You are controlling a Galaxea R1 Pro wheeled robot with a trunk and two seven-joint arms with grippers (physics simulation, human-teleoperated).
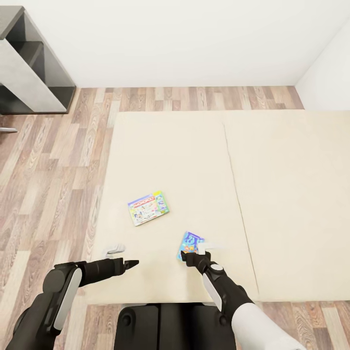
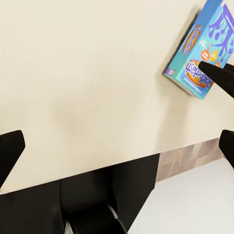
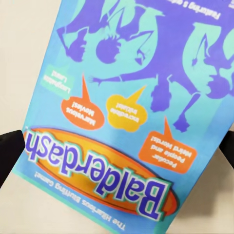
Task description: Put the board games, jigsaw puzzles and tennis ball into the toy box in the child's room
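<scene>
The bed (image 1: 272, 160) fills most of the head view, its cream mattress plain and split by a seam running away from the robot, with wood-plank floor (image 1: 53, 160) to the left and a grey shelving unit (image 1: 29, 68) against the white wall at the far left corner. Two board games lie on the mattress, well apart from each other with bare mattress between them and around them. The yellow-green game box (image 1: 148, 208) lies flat farther in, its long axis slanting slightly, one end toward the seam. The blue game box (image 1: 190, 244) lies near the bed's near edge, its long axis pointing away from the robot with a slight tilt; in the right wrist view its printed title reads upside down. The right gripper (image 1: 187, 256) sits right at the near end of this blue box, its black fingertips (image 3: 9, 151) spread wide, one on each side of the box, not closed on it. The left gripper (image 1: 132, 263) hovers over the near edge of the mattress, to the left of the blue box and apart from it, its fingers also spread and empty.
</scene>
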